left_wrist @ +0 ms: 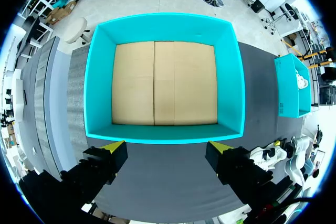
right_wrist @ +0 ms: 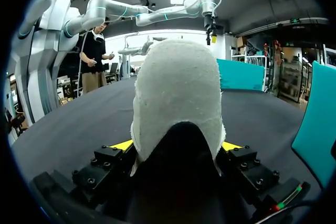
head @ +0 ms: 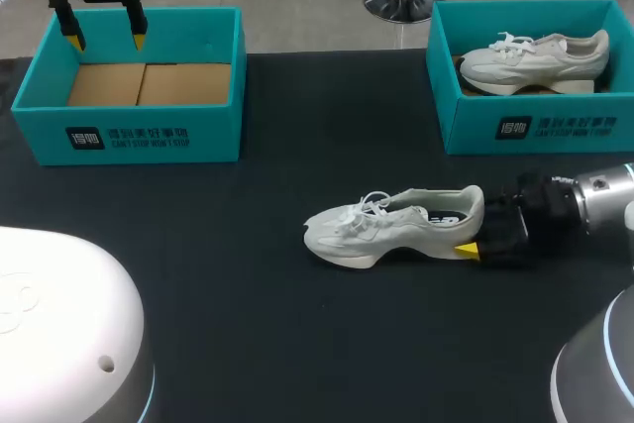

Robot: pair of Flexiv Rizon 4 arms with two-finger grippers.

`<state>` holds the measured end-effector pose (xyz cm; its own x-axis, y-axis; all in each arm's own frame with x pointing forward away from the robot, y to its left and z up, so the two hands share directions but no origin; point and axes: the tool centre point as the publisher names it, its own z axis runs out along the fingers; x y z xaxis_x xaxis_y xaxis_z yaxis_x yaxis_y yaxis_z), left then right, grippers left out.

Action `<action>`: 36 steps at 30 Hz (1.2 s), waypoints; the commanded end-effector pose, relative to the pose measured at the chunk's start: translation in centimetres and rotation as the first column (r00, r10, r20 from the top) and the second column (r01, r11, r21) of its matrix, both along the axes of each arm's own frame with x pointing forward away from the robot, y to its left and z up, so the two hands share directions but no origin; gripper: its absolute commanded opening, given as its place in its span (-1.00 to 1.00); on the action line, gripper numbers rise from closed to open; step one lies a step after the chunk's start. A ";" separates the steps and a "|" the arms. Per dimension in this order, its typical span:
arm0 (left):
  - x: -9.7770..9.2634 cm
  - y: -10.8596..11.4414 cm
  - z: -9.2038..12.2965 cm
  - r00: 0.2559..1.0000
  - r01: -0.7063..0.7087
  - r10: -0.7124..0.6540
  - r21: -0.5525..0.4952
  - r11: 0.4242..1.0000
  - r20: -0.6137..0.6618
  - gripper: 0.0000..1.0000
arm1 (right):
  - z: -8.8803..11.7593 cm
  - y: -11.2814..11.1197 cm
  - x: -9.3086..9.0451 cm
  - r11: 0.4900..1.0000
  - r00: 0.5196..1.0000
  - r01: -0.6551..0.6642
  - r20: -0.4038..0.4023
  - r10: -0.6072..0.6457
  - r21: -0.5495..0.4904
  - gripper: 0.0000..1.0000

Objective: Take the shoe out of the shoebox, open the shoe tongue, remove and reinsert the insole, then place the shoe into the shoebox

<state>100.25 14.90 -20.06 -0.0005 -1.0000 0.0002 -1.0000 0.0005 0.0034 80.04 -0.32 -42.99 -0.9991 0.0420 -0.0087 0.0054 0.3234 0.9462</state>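
Nearest, right gripper (head: 474,233) (right_wrist: 176,148) clamped on heel of white shoe (head: 391,230) (right_wrist: 176,93), sole down on black table (head: 248,304), toe pointing left. Farther back, left gripper (head: 106,40) (left_wrist: 167,148) with fingers spread apart, hanging over near wall of teal shoebox (head: 129,136) (left_wrist: 165,132), bare cardboard floor showing. Far right, second shoebox (head: 535,126) holding another white shoe (head: 535,58).

Your black table (head: 228,294) carries one teal shoebox (head: 139,131) at ten o'clock, a second shoebox (head: 535,126) at two, a white shoe (head: 396,230) at four.
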 end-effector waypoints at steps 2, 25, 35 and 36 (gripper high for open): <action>-0.1 0.0 0.0 1.000 0.000 0.000 0.000 1.000 0.000 1.00 | -0.4 0.1 0.0 1.000 1.000 0.000 -0.001 0.000 -0.002 -1.00; -12.7 -18.0 -1.0 0.990 0.138 -0.138 0.016 0.990 0.016 1.00 | -0.4 0.1 0.0 1.000 1.000 0.000 -0.001 0.000 -0.002 -1.00; -16.7 -23.2 -2.6 0.987 0.082 -0.092 0.081 0.993 0.131 1.00 | -0.4 0.1 0.0 1.000 1.000 0.000 -0.001 0.000 -0.002 -1.00; -16.7 -23.2 -2.6 0.987 0.082 -0.092 0.081 0.993 0.131 1.00 | -0.4 0.1 0.0 1.000 1.000 0.000 -0.001 0.000 -0.002 -1.00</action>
<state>84.31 -7.58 -22.58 -0.0866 -0.9949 -0.0526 -0.9946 0.0894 -0.0527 80.04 -0.30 -43.03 -0.9991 0.0418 -0.0086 0.0052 0.3216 0.9469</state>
